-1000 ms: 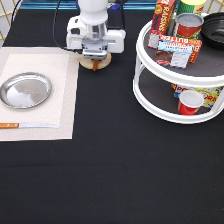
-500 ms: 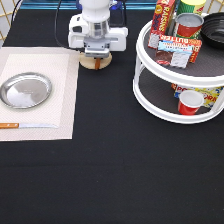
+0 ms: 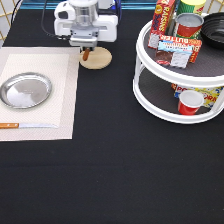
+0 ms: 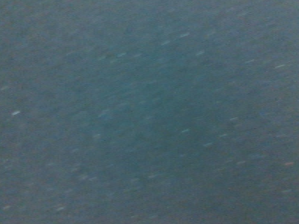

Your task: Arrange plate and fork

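The silver plate (image 3: 25,90) lies on the white placemat (image 3: 60,67) at the exterior view's left. My gripper (image 3: 86,50) is at the exterior view's top, just above the left edge of the round wooden coaster (image 3: 97,58). A short brown-orange piece, the fork's handle (image 3: 85,54), hangs from it, so it looks shut on the fork. The tines are hidden by the hand. The wrist view shows dark tablecloth (image 4: 146,115), with a white strip at its right edge.
A knife with an orange handle (image 3: 22,125) lies along the placemat's lower edge. A white two-tier turntable shelf (image 3: 170,100) at the exterior view's right holds boxes, cans and a red cup (image 3: 190,101). Black cloth covers the table.
My gripper has moved toward the exterior view's left and top, off the coaster's middle, with the fork's handle in it. Plate, knife and coaster have not moved.
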